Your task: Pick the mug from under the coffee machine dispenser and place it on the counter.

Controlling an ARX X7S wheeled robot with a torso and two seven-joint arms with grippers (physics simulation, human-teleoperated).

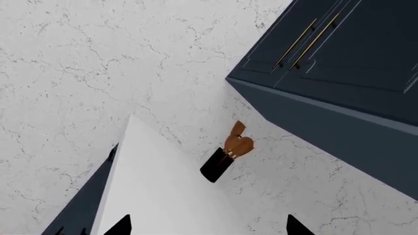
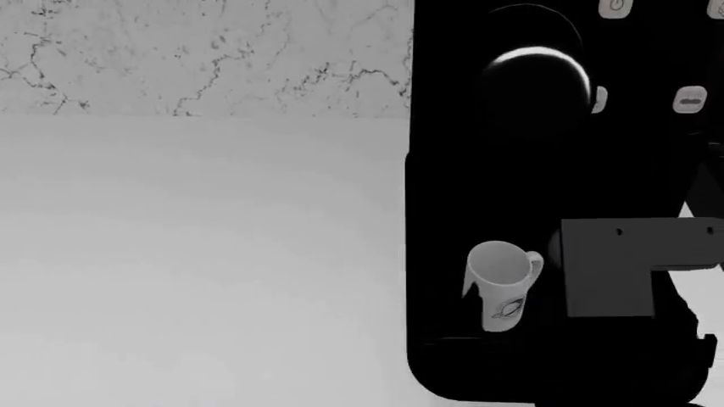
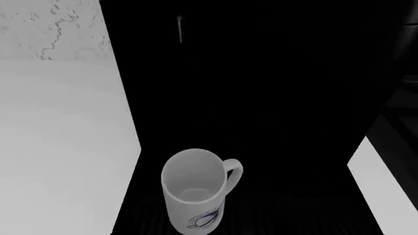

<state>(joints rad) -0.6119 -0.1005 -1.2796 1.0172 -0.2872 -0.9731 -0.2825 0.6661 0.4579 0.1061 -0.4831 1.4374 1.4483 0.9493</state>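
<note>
twice found the mug (image 2: 504,284): in the lower right of the head view and low at centre in the right wrist view. read it as upright, mouth open upward, seated on the black tray at the foot of the coffee machine (image 2: 453,212). placed its loop handle toward the right of the frame in both views, and the dark emblem toward the lower edge.

spotted the grey block of the right arm (image 2: 605,267) just beside that handle, to the right of the mug and about level with it in the head view. judged this side-by-side relation the hinge of the coming move: mug to the left of the right arm, long axis vertical, handle on the near side and likely in the way of a grasp from the right. reckoned the right arm much the nearer of the two. could not tell whether the right gripper was released or clenched, with one dark finger showing against the mug's left side in the head view.

found the left gripper (image 1: 207,229) released, its two dark fingertips spread wide at the lower edge of the left wrist view, grasping nothing. saw it aimed elsewhere, at a black utensil pot (image 1: 217,165) and navy cabinets (image 1: 339,54) in the upper right.

farther back, noted the coffee machine dispenser (image 2: 531,80) above the mug, chrome rim catching light in the upper right of the head view. beyond and leftward, took in the counter (image 2: 192,254) across the left half, then the veined wall (image 2: 203,51) along the upper left.
</note>
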